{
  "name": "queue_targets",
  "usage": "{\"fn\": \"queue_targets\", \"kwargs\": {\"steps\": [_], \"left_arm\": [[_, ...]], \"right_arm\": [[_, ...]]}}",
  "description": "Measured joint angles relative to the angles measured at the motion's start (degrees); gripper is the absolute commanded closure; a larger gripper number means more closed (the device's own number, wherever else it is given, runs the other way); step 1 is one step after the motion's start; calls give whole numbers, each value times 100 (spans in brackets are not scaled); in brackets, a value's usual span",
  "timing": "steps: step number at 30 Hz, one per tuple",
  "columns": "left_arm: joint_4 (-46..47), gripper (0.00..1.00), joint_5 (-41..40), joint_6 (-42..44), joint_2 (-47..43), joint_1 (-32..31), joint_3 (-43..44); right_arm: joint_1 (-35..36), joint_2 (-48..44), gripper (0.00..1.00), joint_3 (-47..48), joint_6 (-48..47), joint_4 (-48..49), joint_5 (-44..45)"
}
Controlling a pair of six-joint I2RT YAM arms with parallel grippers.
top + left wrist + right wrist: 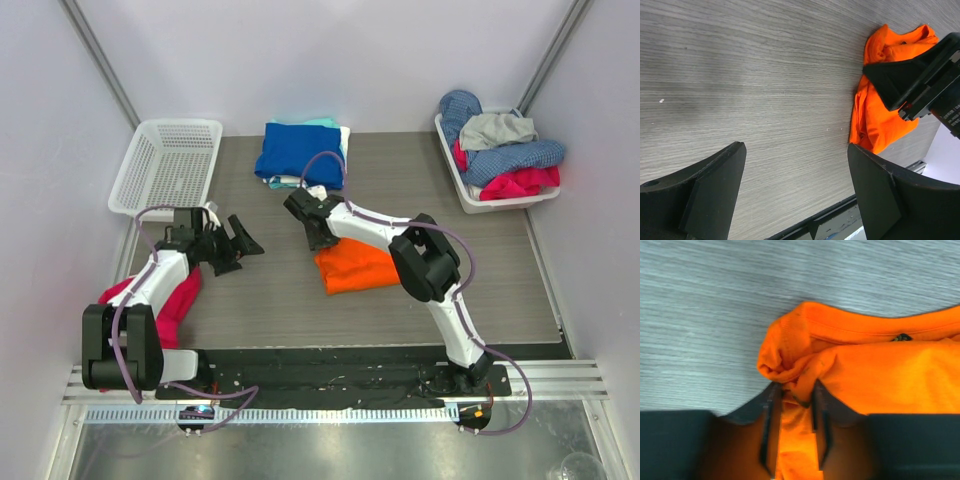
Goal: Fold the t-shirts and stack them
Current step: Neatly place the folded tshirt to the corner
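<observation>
A folded bright orange t-shirt [358,268] lies mid-table. My right gripper [318,232] is at its far left corner, shut on a bunched fold of the orange cloth [796,390]; the shirt also shows in the left wrist view [875,117]. A folded stack with a royal blue t-shirt [298,150] on top of pale teal and white ones sits at the back centre. My left gripper [243,248] is open and empty over bare table, left of the orange shirt.
A white mesh basket [166,165] stands at the back left. A white bin [470,190] with a heap of blue, grey and pink clothes is at the back right. A pink garment [172,300] lies under the left arm.
</observation>
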Motion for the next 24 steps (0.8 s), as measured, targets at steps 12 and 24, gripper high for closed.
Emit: {"fn": "queue_targets", "kwargs": {"steps": [12,24], "left_arm": [[2,15,-28,22,-4,0,-42],[332,19,181,151,205,-66,22]], "right_arm": [[-96,-269,99,-487,0,428,-59],[-498,-872,99,-1399,258,1405,-1169]]}}
